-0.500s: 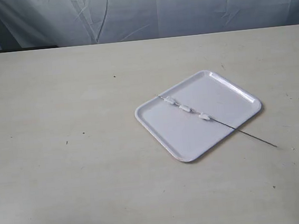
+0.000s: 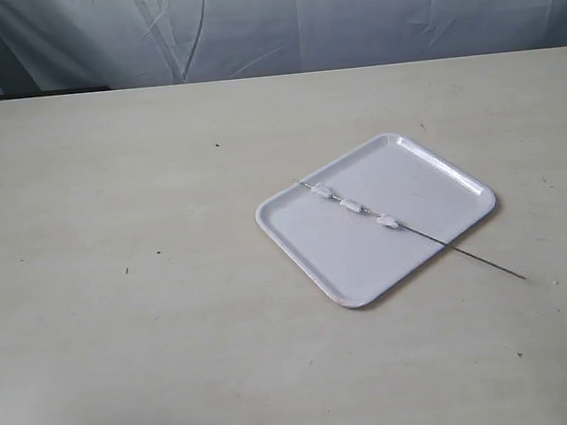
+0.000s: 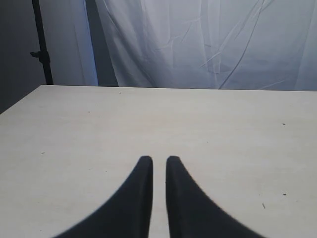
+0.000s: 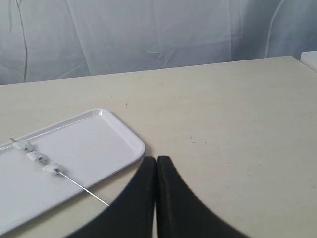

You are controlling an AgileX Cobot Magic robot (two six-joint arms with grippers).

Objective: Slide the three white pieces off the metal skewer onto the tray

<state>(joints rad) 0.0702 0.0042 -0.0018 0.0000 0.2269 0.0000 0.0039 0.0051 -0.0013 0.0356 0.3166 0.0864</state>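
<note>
The white tray (image 2: 417,188) lies on the table right of centre. The metal skewer (image 2: 468,255) rests across it, one end sticking out over the tray's near right rim onto the table. The three white pieces (image 2: 349,205) are threaded on it over the tray. In the right wrist view the tray (image 4: 94,141), the pieces (image 4: 35,156) and the skewer (image 4: 81,188) lie beside my right gripper (image 4: 156,158), which is shut and empty. My left gripper (image 3: 159,159) hovers over bare table, its jaws slightly apart with nothing between them. Neither gripper shows in the exterior view.
A pale table (image 2: 130,288) with a few dark specks spreads around the tray. A wrinkled grey-white curtain (image 2: 295,20) hangs behind the table's far edge. A dark stand pole (image 3: 42,44) rises beyond the table in the left wrist view.
</note>
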